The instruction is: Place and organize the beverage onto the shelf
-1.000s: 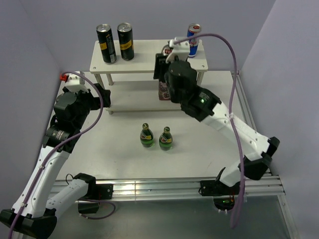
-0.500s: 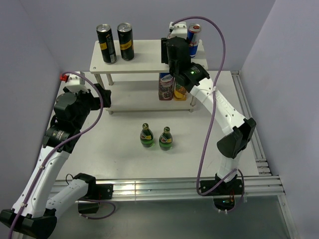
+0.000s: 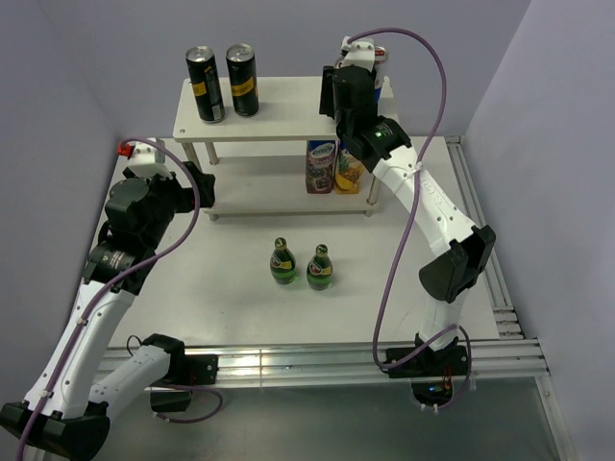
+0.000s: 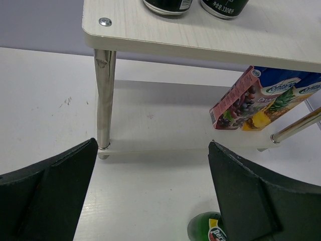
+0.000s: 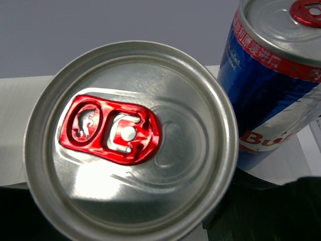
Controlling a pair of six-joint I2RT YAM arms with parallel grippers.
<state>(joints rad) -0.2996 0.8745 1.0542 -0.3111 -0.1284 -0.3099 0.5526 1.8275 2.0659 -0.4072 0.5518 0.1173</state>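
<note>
The shelf (image 3: 279, 113) stands at the back of the table. Two black cans (image 3: 204, 84) (image 3: 241, 80) stand on the left of its top board. My right gripper (image 3: 350, 92) is over the right end of the top board, shut on a blue-and-silver can (image 5: 128, 135) whose lid with a red tab fills the right wrist view. The second blue-and-silver can (image 5: 273, 85) stands right beside it. Two green bottles (image 3: 282, 261) (image 3: 320, 267) stand upright on the table in front of the shelf. My left gripper (image 4: 153, 145) is open and empty, left of the shelf.
Two juice cartons (image 3: 320, 165) (image 3: 348, 173) stand on the shelf's lower board at the right. In the left wrist view a metal shelf post (image 4: 104, 95) is close ahead and one green bottle (image 4: 205, 230) is at the bottom edge. Grey walls enclose the table.
My right gripper has carried the blue-and-silver can down and to the right, from the shelf's front edge to beside the other blue can. The left arm has not moved.
</note>
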